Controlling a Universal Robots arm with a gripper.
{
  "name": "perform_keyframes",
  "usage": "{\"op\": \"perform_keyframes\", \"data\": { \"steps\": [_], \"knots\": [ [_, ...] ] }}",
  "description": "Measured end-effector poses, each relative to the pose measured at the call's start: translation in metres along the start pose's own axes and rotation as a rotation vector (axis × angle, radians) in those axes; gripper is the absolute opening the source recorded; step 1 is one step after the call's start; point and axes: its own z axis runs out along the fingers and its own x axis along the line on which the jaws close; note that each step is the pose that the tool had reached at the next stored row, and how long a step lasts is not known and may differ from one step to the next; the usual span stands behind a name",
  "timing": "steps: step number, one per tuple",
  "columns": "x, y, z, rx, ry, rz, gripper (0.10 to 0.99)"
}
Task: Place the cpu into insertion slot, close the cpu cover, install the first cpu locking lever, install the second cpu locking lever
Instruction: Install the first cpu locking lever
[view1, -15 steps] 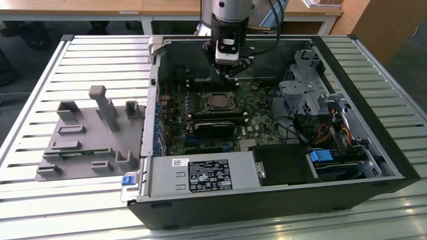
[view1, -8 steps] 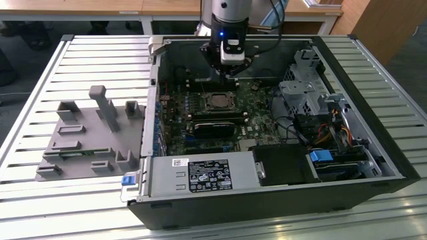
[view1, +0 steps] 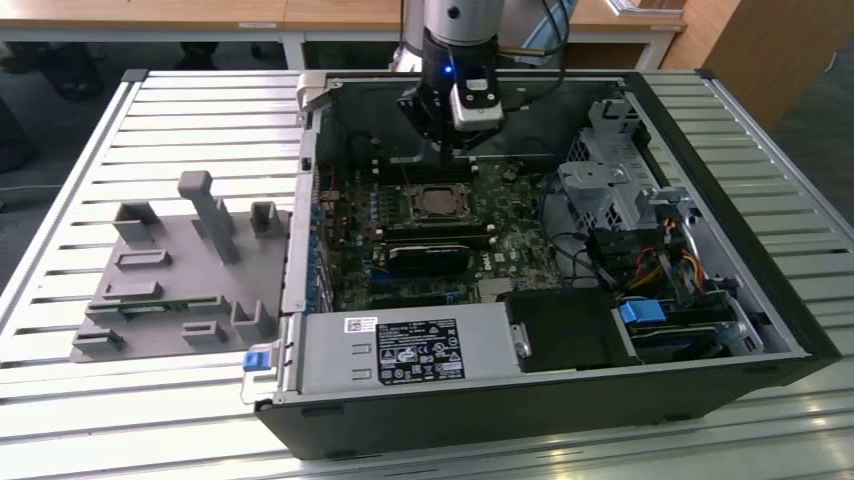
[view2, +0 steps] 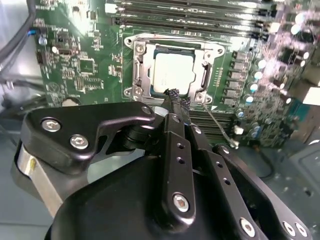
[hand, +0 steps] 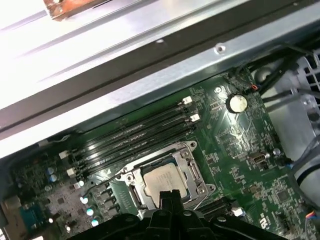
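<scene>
The claw (view2: 173, 96) is hovering pinched narrow, gripping nothing, its tips right at the edge of the lowered cpu cover (view2: 141, 70); just beyond them the cpu (view2: 172, 74) is sitting in its window.

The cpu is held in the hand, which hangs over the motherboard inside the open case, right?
No. The cpu lies in its socket, as the second wrist view shows, not in the hand, which hangs over the motherboard inside the open case.

arm (view1: 461, 25): silver-grey, blue light | claw (view2: 173, 96): black, silver screws
</scene>
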Motion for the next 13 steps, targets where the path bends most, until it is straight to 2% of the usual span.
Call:
{"op": "perform_keyframes", "data": {
  "steps": [13],
  "knots": [
    [0.0, 0.0, 0.0009, -0.002, 0.0013, -0.238, 0.106]
  ]
}}
